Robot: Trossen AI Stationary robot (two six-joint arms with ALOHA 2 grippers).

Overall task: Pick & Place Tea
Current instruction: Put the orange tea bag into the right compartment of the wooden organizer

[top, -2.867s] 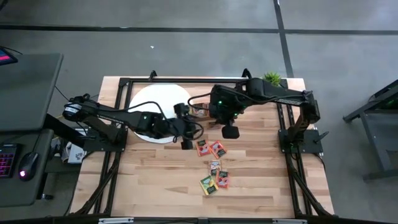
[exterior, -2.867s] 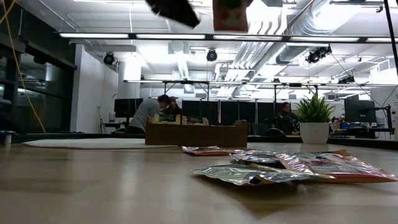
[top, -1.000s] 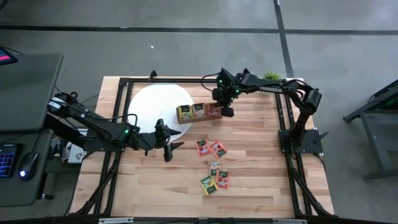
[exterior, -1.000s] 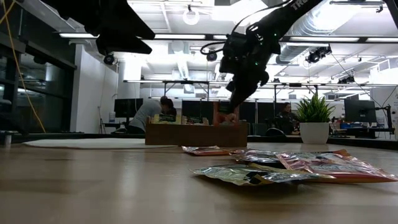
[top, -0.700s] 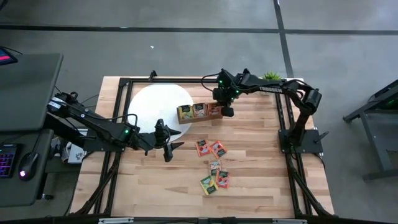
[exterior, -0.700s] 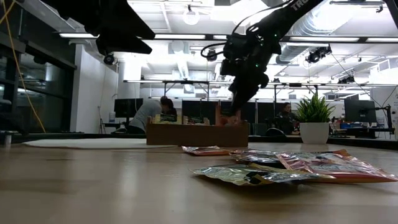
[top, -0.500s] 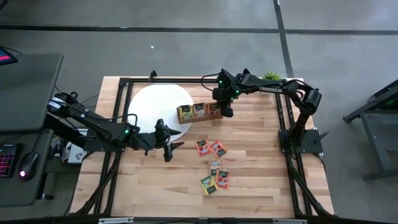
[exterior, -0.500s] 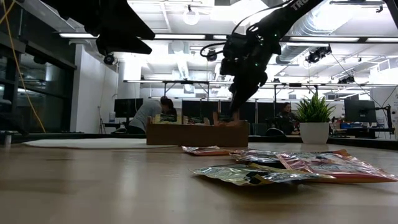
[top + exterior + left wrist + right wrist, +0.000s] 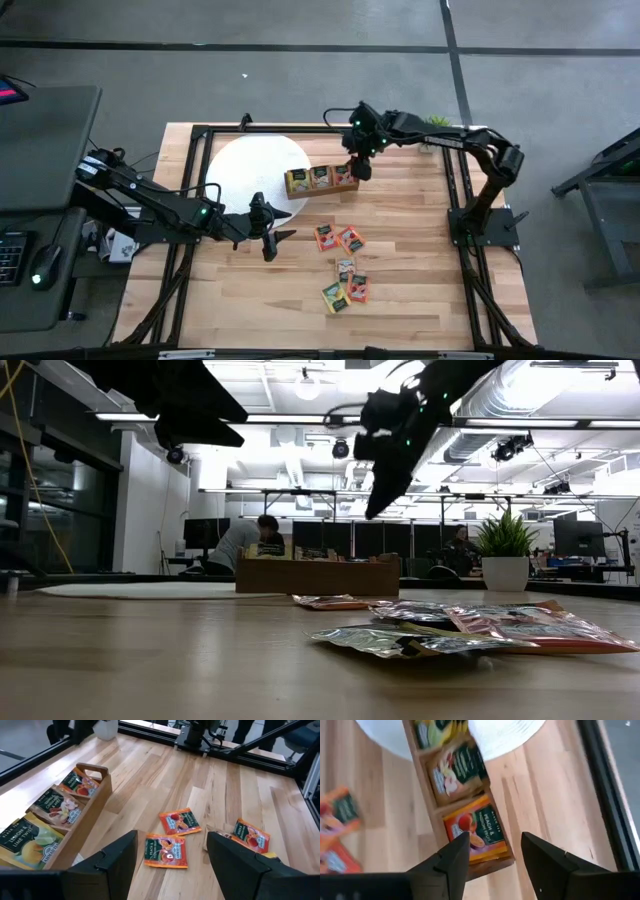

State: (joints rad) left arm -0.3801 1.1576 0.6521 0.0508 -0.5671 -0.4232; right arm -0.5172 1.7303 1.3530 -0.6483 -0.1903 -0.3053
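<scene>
The brown wooden tray (image 9: 320, 180) stands at the table's far middle, partly on a white round mat (image 9: 250, 168). Its compartments hold tea packets: yellow-green, tan, and an orange peach packet (image 9: 475, 832) in the right end compartment. My right gripper (image 9: 495, 855) hangs open above that end of the tray (image 9: 315, 575), clear of it (image 9: 377, 505). Several loose tea packets (image 9: 342, 265) lie flat on the wood nearer the front; orange ones (image 9: 180, 821) show in the left wrist view. My left gripper (image 9: 172, 865) hovers open left of them (image 9: 270, 232), holding nothing.
A potted plant (image 9: 437, 125) stands at the far right corner, behind my right arm. Black frame rails (image 9: 460, 200) run along the table's sides. Bare wood lies at the near left and the right of the loose packets. People sit in the room behind the table (image 9: 240, 540).
My right gripper has opened and let go of an orange packet, which now lies in the tray's right end compartment. The gripper has then risen clear of the tray and drawn a little toward the far edge.
</scene>
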